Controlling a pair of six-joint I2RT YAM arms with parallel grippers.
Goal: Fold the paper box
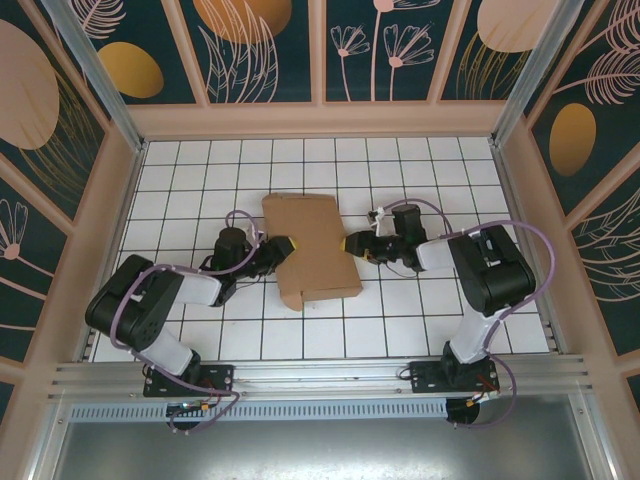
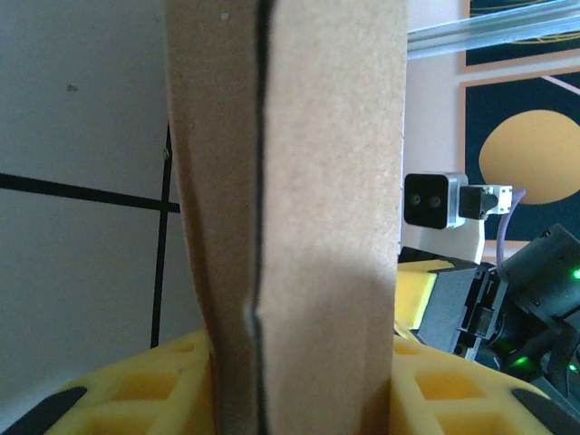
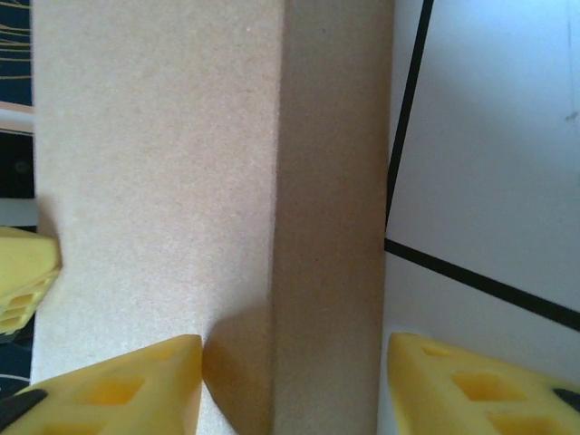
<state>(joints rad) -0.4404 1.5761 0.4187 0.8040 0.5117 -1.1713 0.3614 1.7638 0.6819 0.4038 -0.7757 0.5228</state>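
The paper box (image 1: 315, 250) is plain brown cardboard, lying flat in the middle of the white tiled floor. My left gripper (image 1: 283, 246) is at its left edge. In the left wrist view both yellow fingers (image 2: 136, 394) flank a folded double layer of the paper box (image 2: 326, 181), and the left gripper (image 2: 304, 372) is still closing on it. My right gripper (image 1: 352, 243) is at the box's right edge. In the right wrist view it (image 3: 294, 367) straddles the side wall of the paper box (image 3: 163, 181), jaws apart, and the right finger (image 3: 462, 381) stands clear of the cardboard.
The tiled floor (image 1: 430, 170) is fenced by patterned walls with metal posts on three sides. An aluminium rail (image 1: 320, 375) carries both arm bases along the near edge. The right arm's camera (image 2: 435, 199) faces my left wrist across the box.
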